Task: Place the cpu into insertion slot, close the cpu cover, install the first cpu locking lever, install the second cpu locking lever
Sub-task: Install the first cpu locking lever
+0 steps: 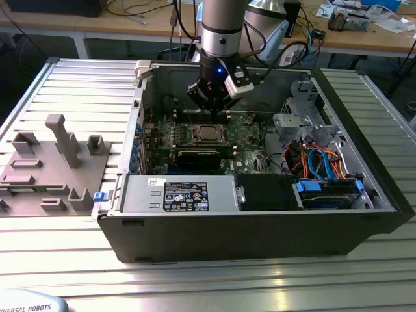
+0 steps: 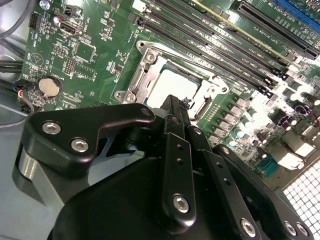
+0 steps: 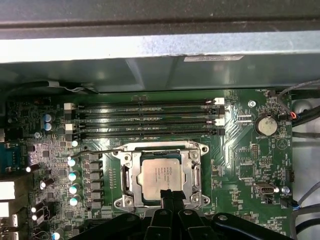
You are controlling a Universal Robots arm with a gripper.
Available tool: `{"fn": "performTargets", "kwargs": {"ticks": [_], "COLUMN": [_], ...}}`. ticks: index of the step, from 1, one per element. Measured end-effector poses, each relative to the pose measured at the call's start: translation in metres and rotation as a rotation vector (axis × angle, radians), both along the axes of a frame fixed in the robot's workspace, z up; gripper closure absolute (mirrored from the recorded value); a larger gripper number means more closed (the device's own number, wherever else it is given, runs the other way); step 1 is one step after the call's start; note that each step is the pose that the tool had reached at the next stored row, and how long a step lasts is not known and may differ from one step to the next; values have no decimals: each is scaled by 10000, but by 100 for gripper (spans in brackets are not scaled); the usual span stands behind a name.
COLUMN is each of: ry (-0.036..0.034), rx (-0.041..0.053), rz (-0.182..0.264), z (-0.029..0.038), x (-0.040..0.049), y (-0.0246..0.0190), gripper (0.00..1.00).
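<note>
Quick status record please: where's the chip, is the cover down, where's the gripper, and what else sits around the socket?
chip: cpu lies flat in the insertion slot, silvery top face showing
cover: cpu cover lies down around the chip, framing it
lever: a thin wire lever runs along one side of the socket; whether it is latched, cannot tell
gripper: gripper at the socket's edge, its tips close together at the chip's rim
nearby: memory slots beside the socket; coin battery on the green board
case: black computer case lies open on the table
</note>
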State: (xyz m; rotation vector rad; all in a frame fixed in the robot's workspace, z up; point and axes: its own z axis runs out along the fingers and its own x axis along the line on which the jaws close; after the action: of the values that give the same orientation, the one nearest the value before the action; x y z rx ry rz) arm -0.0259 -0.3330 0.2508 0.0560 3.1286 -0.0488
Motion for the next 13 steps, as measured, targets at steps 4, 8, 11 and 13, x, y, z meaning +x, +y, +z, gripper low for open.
{"fn": "performTargets", "kwargs": {"ticks": [4, 8, 11, 13], "ry": [0, -1, -1, -1], "rx": [0, 120, 219, 253], "rz": [105, 158, 231, 294], "z": [0, 0, 0, 0], "x": [0, 0, 0, 0], "y": [0, 0, 0, -1], "gripper": [89, 89, 89, 89]}}
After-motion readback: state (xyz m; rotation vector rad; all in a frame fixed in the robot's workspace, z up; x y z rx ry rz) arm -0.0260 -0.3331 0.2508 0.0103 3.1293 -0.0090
